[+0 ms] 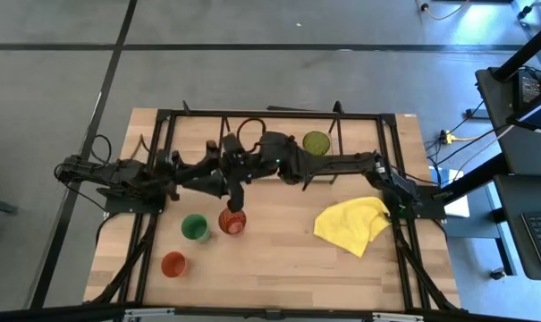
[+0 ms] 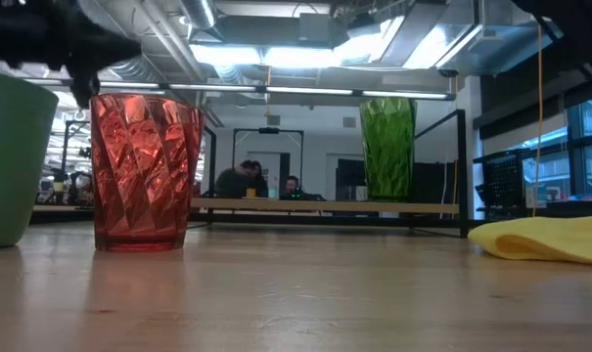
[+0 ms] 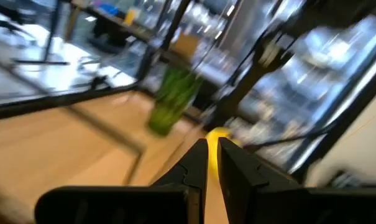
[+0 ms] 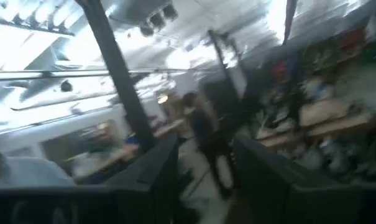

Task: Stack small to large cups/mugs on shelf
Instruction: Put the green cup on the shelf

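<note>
The olive-green cup (image 1: 316,141) stands upright on the shelf's board (image 2: 276,205) at the table's far side; it also shows in the low view (image 2: 387,147) and the left wrist view (image 3: 172,99). The translucent orange-brown cup (image 1: 232,222) stands upright mid-table, and also shows in the low view (image 2: 144,171). The bright green cup (image 1: 195,227) stands to its left and the orange-red cup (image 1: 173,264) nearer the near edge. My right gripper (image 1: 238,204) is part open, pointing sideways, high over the table. My left gripper (image 1: 218,185) is shut and empty, raised beside it. My right gripper has its part-open fingers (image 4: 156,168) far higher than the orange-brown cup's rim (image 2: 98,96). They do not touch it. The cup stands upright on the table.
A crumpled yellow cloth (image 1: 353,224) lies on the table's right half and shows in the low view (image 2: 545,240). The shelf's black frame (image 1: 270,114) spans the far edge. People sit in the room beyond the table (image 2: 242,181).
</note>
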`<action>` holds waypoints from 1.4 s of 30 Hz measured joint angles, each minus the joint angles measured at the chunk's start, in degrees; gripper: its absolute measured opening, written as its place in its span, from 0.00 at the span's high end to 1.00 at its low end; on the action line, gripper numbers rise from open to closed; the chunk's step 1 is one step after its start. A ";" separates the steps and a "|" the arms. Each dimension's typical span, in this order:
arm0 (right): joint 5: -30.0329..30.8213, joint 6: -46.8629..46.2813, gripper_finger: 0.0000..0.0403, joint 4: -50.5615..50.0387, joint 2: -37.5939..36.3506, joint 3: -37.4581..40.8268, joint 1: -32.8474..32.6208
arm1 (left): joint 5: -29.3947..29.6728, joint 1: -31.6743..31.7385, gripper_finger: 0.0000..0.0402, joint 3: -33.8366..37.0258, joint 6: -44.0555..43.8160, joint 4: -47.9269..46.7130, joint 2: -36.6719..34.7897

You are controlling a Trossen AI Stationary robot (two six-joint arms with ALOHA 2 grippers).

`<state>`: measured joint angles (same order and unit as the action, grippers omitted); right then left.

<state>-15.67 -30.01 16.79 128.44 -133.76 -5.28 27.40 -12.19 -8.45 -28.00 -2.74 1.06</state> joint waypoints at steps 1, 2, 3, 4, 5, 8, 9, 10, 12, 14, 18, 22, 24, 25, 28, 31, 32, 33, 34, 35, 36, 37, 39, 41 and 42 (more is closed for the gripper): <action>1.22 2.33 0.61 0.03 -0.02 -0.17 0.02 | -0.22 0.00 0.93 0.00 -0.29 2.44 0.00; 2.25 3.74 0.61 -0.82 -0.04 -0.70 0.02 | -0.59 0.01 0.93 0.00 -0.27 4.87 0.00; 3.41 4.80 0.61 -1.14 -0.04 -1.13 0.04 | -0.89 0.01 0.93 0.00 0.29 7.22 -0.02; 4.55 5.16 0.61 -0.94 -0.06 -1.19 0.14 | -1.02 0.00 0.93 0.00 1.56 9.52 -0.07; 5.74 5.32 0.61 -0.69 -0.15 -1.18 0.25 | -1.03 0.00 0.93 -0.02 2.91 11.62 -0.07; 7.23 4.94 0.61 -1.22 -0.39 -1.13 0.81 | -3.04 0.02 0.93 -0.07 1.03 14.35 -0.07; 7.62 4.78 0.61 -1.33 -0.39 -1.13 0.94 | -4.41 0.02 0.93 -0.07 -0.73 14.52 -0.05; 8.21 4.77 0.61 -1.51 -0.39 -1.09 1.07 | -5.30 0.00 0.93 -0.07 -1.89 14.75 -0.04; 8.89 4.61 0.61 -1.57 -0.39 -1.09 1.11 | -5.63 0.00 0.93 -0.07 -2.16 15.62 -0.07; 8.64 2.77 0.61 -1.56 -0.39 -1.09 1.00 | -4.43 0.00 0.93 -0.07 -1.72 15.65 -0.04; 7.66 -0.03 0.61 -2.04 -0.41 -1.07 0.94 | -4.95 0.00 0.93 -0.07 -2.21 16.28 -0.05; 7.07 -1.29 0.61 -3.49 -0.41 -1.07 0.98 | -3.43 0.01 0.93 -0.07 -3.43 17.27 -0.04; 7.04 -2.28 0.61 -3.24 -0.41 -1.05 0.98 | -2.21 0.02 0.93 -0.07 -3.12 19.54 -0.04; 6.91 -2.90 0.61 -3.09 -0.41 -1.05 0.98 | -1.44 0.02 0.93 -0.07 -3.05 21.48 0.02; 4.20 -4.29 0.61 -2.95 -0.46 -1.05 0.98 | -4.48 0.07 0.93 -0.16 -3.03 27.03 0.10; 3.68 -4.20 0.61 -4.55 -0.46 -1.05 0.94 | -13.32 0.04 0.93 -3.66 -5.91 20.73 0.37; 4.16 -4.10 0.61 -5.87 -0.50 -1.05 0.94 | -15.53 0.04 0.93 -5.71 -7.70 15.97 1.11; 5.49 -4.28 0.61 -7.43 -0.52 -1.05 0.88 | -17.31 0.04 0.93 -7.97 -9.11 10.16 2.12; 6.79 -4.31 0.61 -9.26 -0.67 -1.05 0.87 | -19.00 0.04 0.93 -10.59 -9.94 3.66 3.32; 7.91 -4.23 0.61 -11.31 -0.78 -1.02 0.92 | -20.39 0.04 0.93 -13.52 -10.29 -2.41 4.93; 8.92 -4.00 0.61 -13.33 -0.92 -1.06 1.06 | -21.55 0.04 0.93 -16.72 -10.25 -8.47 6.75; 10.04 -3.66 0.61 -16.12 -1.46 -1.09 1.24 | -22.60 0.04 0.93 -19.95 -9.78 -14.45 8.69; 13.13 -2.37 0.61 -21.01 -2.58 -1.02 1.51 | -24.39 0.04 0.93 -26.01 -8.13 -24.93 13.04; 17.45 -1.08 0.61 -28.18 -4.38 -1.13 1.53 | -26.68 0.04 0.93 -31.36 -6.96 -34.74 17.62; 19.84 -0.61 0.61 -31.32 -5.25 -1.13 1.53 | -27.60 0.04 0.93 -33.73 -6.23 -39.47 19.76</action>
<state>4.17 -30.62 -14.53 123.19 -134.89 -3.75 -0.20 -12.14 -42.17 -34.24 -42.21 20.82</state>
